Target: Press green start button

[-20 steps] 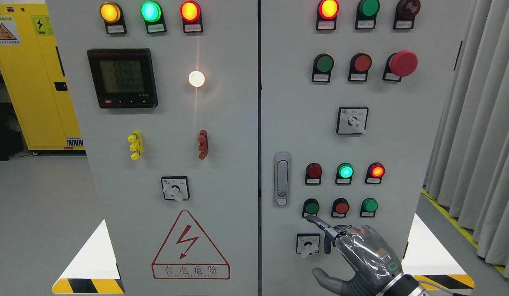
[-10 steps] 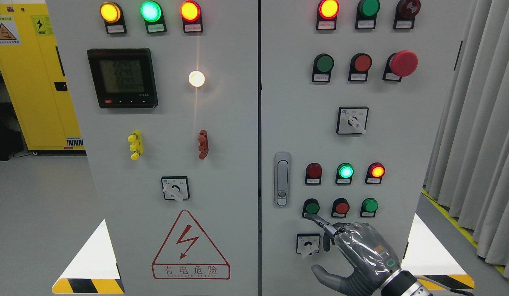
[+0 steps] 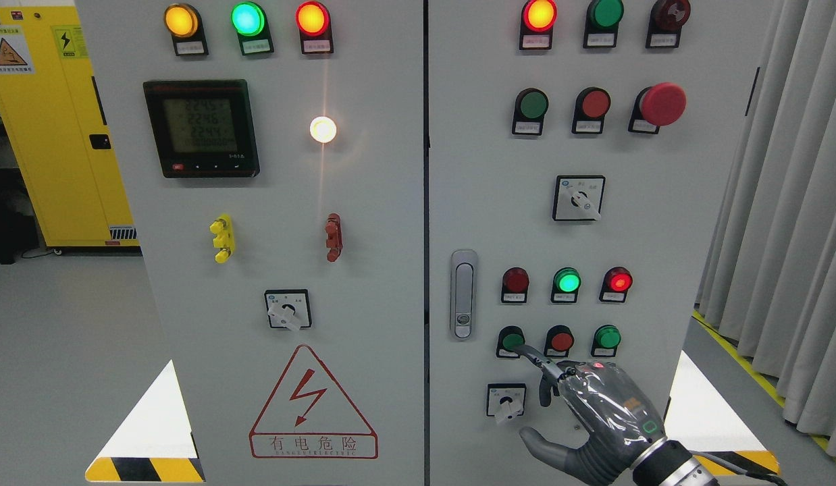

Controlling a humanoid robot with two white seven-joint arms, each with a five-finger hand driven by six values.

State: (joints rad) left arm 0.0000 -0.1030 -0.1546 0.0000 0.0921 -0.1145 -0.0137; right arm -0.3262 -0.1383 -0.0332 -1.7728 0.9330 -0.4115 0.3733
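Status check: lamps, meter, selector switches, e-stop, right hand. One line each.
Left door top lamps: amber, green, red all lit
White lamp: lit
Meter: on, showing digits
Right door top lamps: red lit, other two dark
Lower lamps: left dark, green and right red lit
E-stop: cannot tell
Selector switches: knobs point downward
Right hand: index fingertip at lower-left green button

You see a right hand (image 3: 597, 412) of dark grey jointed fingers (image 3: 536, 356), its back wrapped in clear glossy film. A small green rounded-square mark glows near the wrist, a red light shows at the knuckles, and a silver-and-black cuff follows.
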